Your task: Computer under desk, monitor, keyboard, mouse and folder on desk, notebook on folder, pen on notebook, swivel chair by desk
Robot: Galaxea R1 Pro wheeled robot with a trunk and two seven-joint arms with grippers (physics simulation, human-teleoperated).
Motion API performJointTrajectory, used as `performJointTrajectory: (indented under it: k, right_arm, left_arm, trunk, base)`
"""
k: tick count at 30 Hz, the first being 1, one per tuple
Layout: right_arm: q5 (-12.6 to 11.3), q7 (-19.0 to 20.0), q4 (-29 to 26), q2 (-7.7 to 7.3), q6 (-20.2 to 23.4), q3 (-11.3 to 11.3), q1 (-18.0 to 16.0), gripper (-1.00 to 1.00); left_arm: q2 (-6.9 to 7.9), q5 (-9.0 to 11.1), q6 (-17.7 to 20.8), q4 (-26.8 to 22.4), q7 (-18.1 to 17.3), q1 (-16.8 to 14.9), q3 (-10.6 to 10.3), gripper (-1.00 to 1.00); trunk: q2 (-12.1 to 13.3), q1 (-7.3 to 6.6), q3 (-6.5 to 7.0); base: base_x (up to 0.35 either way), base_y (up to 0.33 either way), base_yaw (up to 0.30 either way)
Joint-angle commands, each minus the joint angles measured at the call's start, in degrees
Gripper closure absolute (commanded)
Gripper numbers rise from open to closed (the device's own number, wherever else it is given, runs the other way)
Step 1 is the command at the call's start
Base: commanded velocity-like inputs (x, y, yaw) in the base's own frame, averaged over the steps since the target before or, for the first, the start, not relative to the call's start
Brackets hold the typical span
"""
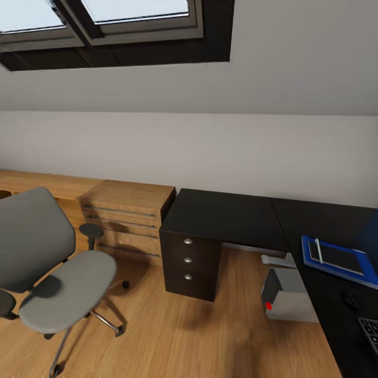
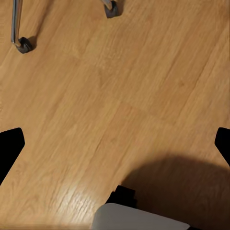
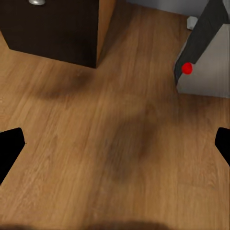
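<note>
The grey swivel chair (image 1: 52, 273) stands on the floor at the left, its seat bare. On the black desk (image 1: 226, 215), at the right, lies the blue folder (image 1: 310, 251) with a dark notebook (image 1: 341, 258) and a white pen (image 1: 317, 248) on top. Nearer me on the desk are the black mouse (image 1: 350, 299) and a corner of the keyboard (image 1: 370, 331). A dark blue shape at the right edge may be the monitor (image 1: 370, 236). The grey computer (image 1: 289, 296) (image 3: 206, 52) sits under the desk. My left gripper (image 2: 115, 146) and right gripper (image 3: 115, 146) hang open over the floor, empty.
A wooden dresser (image 1: 128, 220) stands between the chair and the desk's drawer unit (image 1: 190, 265) (image 3: 52, 28). Chair castors (image 2: 24, 45) rest on the wooden floor (image 1: 173, 336). A skylight (image 1: 105, 21) sits in the sloped ceiling.
</note>
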Motion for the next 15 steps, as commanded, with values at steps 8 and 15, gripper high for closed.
performJointTrajectory:
  k: [8, 15]
  right_arm:
    - [0.2, -0.6, 0.1, 0.10, -0.1, 0.4, 0.0, -1.00]
    - [0.2, -0.6, 0.1, 0.14, -0.1, 0.4, 0.0, -1.00]
  left_arm:
    - [0.01, 0.5, -0.3, 0.0, 0.2, -0.1, -0.5, -1.00]
    - [0.01, 0.5, -0.3, 0.0, 0.2, -0.1, -0.5, -1.00]
  trunk:
    - [0.0, 0.00, 0.47]
    - [0.0, 0.00, 0.92]
  base:
    - [-0.002, -0.011, 0.206]
    - [0.000, 0.000, 0.210]
